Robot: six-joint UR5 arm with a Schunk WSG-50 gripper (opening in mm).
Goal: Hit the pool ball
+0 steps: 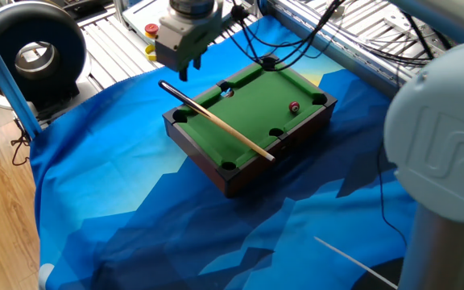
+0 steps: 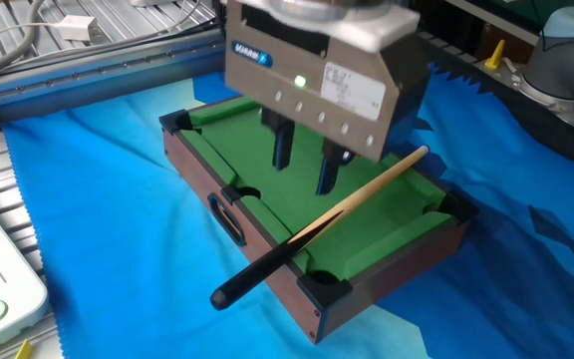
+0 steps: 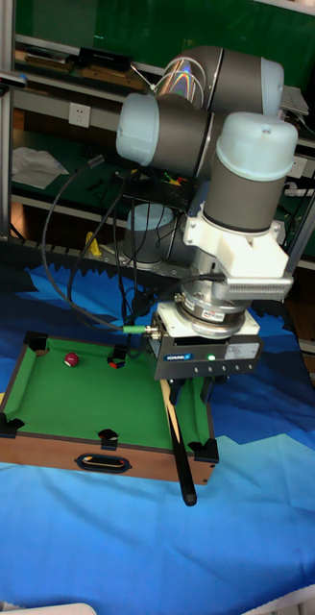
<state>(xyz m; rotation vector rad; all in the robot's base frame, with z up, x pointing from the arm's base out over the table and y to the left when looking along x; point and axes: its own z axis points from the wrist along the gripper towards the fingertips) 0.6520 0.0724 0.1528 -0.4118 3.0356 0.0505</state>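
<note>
The pool ball [image 1: 294, 106] is a tiny dark-red ball on the green felt of the small wooden pool table [image 1: 216, 165], near its right end; it also shows at the left end in the tall view [image 3: 71, 359]. My gripper [image 1: 185, 71] hangs open and empty above the opposite end, over the thick end of the wooden cue [image 1: 216, 119]. That cue lies slantwise across the table rails. In the other fixed view the gripper [image 2: 304, 178] hides the ball and its fingers [image 2: 283, 150] stand apart above the felt. Something small and pale shows in a far side pocket.
The table stands on a blue cloth [image 1: 135, 217]. A black round drum [image 1: 31, 52] is at the back left, a red button [image 1: 151, 30] behind the gripper, and cables [image 1: 337, 32] hang over the metal frame at the back right.
</note>
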